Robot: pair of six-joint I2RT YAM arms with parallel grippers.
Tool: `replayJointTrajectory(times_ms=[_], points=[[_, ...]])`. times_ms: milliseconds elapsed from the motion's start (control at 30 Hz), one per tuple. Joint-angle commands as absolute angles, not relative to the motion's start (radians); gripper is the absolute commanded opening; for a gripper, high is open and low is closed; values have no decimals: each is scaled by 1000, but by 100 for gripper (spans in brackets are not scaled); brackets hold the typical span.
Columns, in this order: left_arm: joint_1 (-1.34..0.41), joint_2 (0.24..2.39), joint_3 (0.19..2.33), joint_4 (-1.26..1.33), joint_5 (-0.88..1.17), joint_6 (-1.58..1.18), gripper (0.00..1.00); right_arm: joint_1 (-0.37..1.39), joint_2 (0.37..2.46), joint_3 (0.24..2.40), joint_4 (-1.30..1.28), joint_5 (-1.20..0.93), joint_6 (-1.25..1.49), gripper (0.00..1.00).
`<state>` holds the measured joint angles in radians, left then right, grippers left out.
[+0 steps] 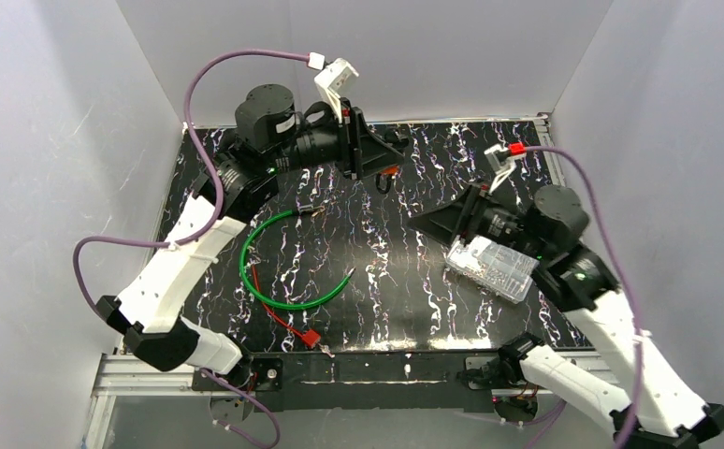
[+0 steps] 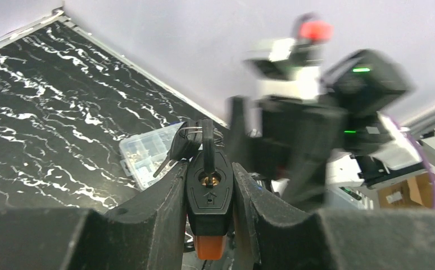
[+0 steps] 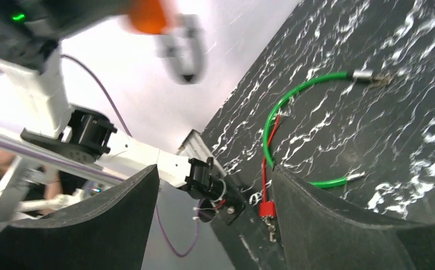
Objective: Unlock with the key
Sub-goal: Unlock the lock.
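The padlock (image 2: 208, 197) is clamped between the left gripper (image 2: 209, 169)'s fingers, keyhole facing outward, probably so the key (image 2: 207, 143) standing in it is reachable. Just beyond those fingertips, the right gripper (image 3: 215, 170) faces it, jaws spread and empty, likely placed to turn the key.

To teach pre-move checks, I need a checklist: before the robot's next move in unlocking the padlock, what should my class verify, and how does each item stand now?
1. Padlock clamped in the left gripper: ok.
2. Key seated in the keyhole: ok.
3. Right gripper open with nothing between its fingers: ok.
4. Right gripper lined up on the key: not ok; the padlock sits off to the upper left in the right wrist view, outside the fingers.
5. Spare keys clear of the key head: not ok; they hang right beside it.
6. Shackle released: cannot tell; too blurred.
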<state>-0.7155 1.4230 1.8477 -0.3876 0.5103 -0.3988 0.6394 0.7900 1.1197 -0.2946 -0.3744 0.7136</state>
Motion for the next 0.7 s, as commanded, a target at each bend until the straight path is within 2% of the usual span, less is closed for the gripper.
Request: replayJointTrajectory(times_ms=[0, 100, 233, 367, 667], points=[[-714, 1340, 1856, -296, 610, -446, 0, 492, 826, 883, 236, -727, 1130, 80], [-714, 1342, 1851, -277, 630, -468, 0, 477, 877, 822, 448, -746, 1253, 80], [-715, 1343, 1841, -251, 654, -497, 0, 477, 925, 851, 509, -744, 1267, 78], [-714, 1342, 1820, -221, 679, -544, 0, 477, 983, 893, 615, -750, 1302, 72], [-715, 1348, 1761, -123, 771, -662, 0, 482, 1111, 870, 1054, -749, 1522, 67]])
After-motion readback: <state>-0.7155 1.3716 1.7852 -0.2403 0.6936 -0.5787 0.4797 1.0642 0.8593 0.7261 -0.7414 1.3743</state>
